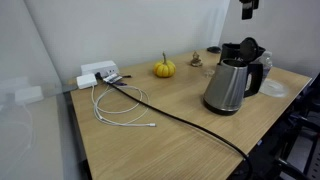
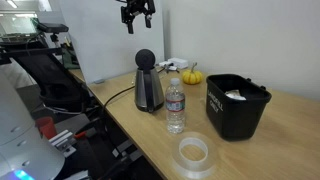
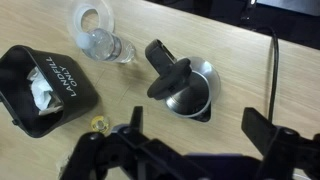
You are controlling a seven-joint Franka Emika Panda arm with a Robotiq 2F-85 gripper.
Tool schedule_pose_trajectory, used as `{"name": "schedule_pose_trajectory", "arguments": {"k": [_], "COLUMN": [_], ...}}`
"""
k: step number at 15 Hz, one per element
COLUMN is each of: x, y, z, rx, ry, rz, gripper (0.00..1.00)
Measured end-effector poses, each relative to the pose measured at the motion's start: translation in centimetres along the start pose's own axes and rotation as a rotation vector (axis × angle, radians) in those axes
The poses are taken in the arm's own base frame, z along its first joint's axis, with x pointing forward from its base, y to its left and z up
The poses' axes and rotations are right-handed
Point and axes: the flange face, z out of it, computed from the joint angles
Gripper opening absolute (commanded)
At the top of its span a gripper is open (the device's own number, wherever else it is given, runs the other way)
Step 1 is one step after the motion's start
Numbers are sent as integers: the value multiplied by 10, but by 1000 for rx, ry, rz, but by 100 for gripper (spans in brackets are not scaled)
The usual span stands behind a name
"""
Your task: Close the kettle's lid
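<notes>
A steel kettle [image 1: 230, 88] with a black handle stands on the wooden table, and its black lid [image 1: 246, 48] is flipped up open. It shows in both exterior views [image 2: 149, 88] and from above in the wrist view [image 3: 192, 95], where the lid [image 3: 167, 72] stands off to one side of the open mouth. My gripper [image 2: 138, 13] hangs high above the kettle, clear of it, and only its tip shows at the top edge of an exterior view [image 1: 247, 8]. In the wrist view my gripper [image 3: 198, 130] is open and empty.
A water bottle [image 2: 175, 105], a black bin [image 2: 237, 105] and a clear tape roll [image 2: 192, 153] stand near the kettle. A small pumpkin [image 1: 164, 69], a power strip [image 1: 98, 73], a white cable [image 1: 120, 112] and a black cord [image 1: 190, 125] lie on the table.
</notes>
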Motion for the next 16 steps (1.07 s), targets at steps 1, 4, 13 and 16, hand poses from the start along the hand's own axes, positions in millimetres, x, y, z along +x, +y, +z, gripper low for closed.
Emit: {"name": "schedule_pose_trajectory", "arguments": {"k": [1,4,13,16], "x": [0,0,-3,-25], "y": [0,0,29,41], "z": [0,0,21,30], "rx": [0,2,277,327], "ry": [0,2,167,202], "rz": [0,1,172,235], "gripper": [100,100,87,62]}}
